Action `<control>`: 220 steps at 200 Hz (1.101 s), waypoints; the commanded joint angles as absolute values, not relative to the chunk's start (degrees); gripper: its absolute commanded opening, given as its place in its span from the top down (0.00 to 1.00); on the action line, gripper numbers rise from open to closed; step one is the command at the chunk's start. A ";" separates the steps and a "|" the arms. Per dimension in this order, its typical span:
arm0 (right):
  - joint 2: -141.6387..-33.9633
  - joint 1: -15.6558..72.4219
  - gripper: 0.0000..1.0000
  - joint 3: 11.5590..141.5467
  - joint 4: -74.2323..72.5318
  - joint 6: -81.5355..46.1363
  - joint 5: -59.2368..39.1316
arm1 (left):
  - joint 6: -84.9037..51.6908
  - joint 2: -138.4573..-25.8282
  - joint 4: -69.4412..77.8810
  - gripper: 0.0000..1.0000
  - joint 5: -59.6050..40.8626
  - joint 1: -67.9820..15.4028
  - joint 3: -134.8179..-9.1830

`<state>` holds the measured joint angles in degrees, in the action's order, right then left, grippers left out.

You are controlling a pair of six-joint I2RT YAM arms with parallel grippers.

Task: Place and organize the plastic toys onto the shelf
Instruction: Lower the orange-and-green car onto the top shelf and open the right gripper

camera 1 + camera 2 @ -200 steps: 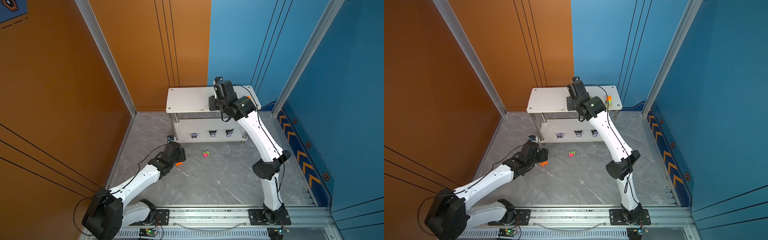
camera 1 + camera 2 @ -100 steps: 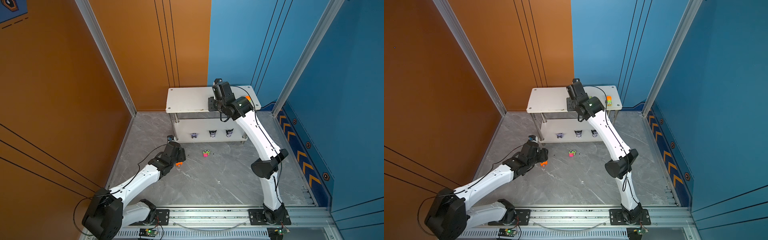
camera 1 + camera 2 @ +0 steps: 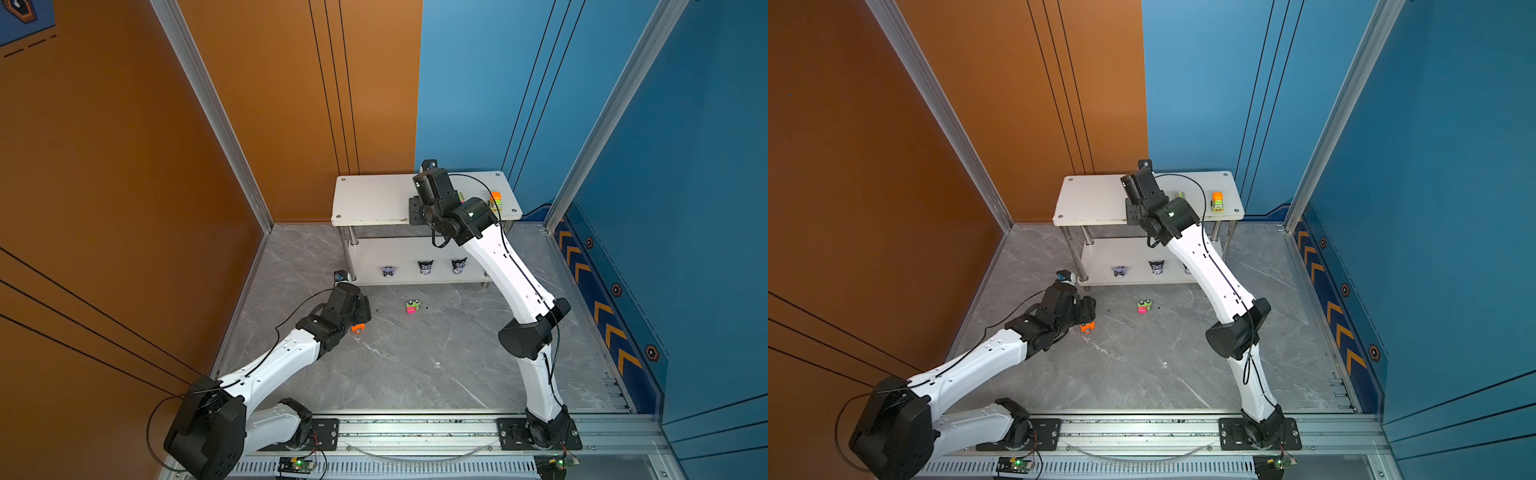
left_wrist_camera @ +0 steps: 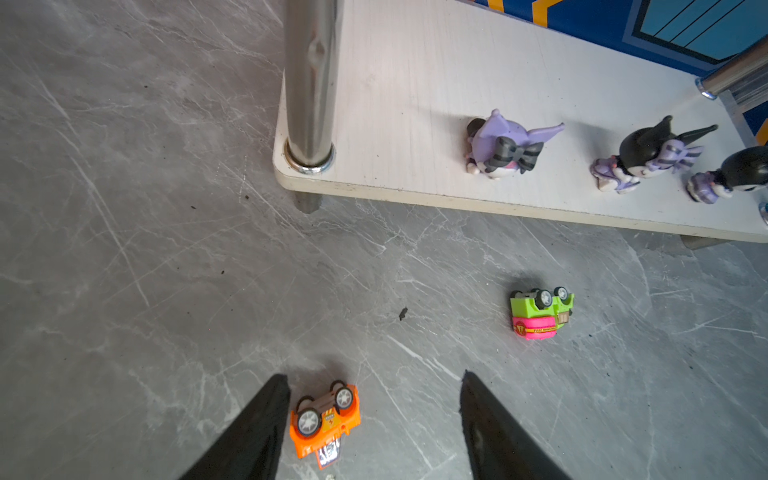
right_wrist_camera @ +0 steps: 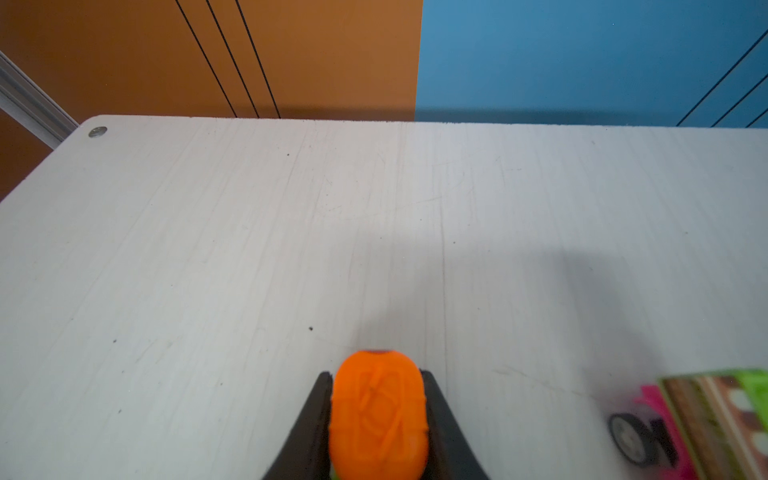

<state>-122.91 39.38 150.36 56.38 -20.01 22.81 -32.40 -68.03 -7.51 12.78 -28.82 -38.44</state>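
Over the top tier of the shelf (image 5: 249, 249), right end effector (image 5: 376, 374) is clamped on orange toy (image 5: 378, 419), liable to roll if released high; left end effector (image 4: 372, 376), jaws apart, hovers above overturned orange car (image 4: 326, 415) on floor (image 4: 124, 291) off-centre and may skid it

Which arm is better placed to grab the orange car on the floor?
Left. The left claw, open, hovers above the orange car; the right claw, over the shelf, is shut on another orange toy.

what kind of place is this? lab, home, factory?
Probably a purpose-built robot test cell, not a home: the left arm and right arm are bolted to an aluminium base rail, the walls are orange and blue panels in aluminium framing, and the only furniture is a small white shelf with toys.
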 commanded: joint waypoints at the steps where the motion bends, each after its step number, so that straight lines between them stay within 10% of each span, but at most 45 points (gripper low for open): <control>1: -124.98 39.73 0.84 149.64 55.45 -21.53 25.19 | -31.99 -67.15 -8.36 0.33 12.22 -28.30 -38.36; 69: -126.62 42.06 0.82 149.60 53.34 -21.62 26.50 | -32.00 -67.15 -8.35 0.33 12.13 -28.12 -38.01; 123: -126.47 42.24 0.56 149.22 53.40 -21.61 26.54 | -32.21 -66.92 -8.35 0.33 11.99 -27.86 -37.97; 220: -123.04 41.20 0.44 149.18 51.12 -21.59 21.15 | -32.38 -65.22 -9.14 0.33 12.35 -27.82 -37.96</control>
<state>-125.01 41.50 150.28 50.72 -21.08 24.69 -32.42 -66.52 -7.55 12.78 -28.40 -38.41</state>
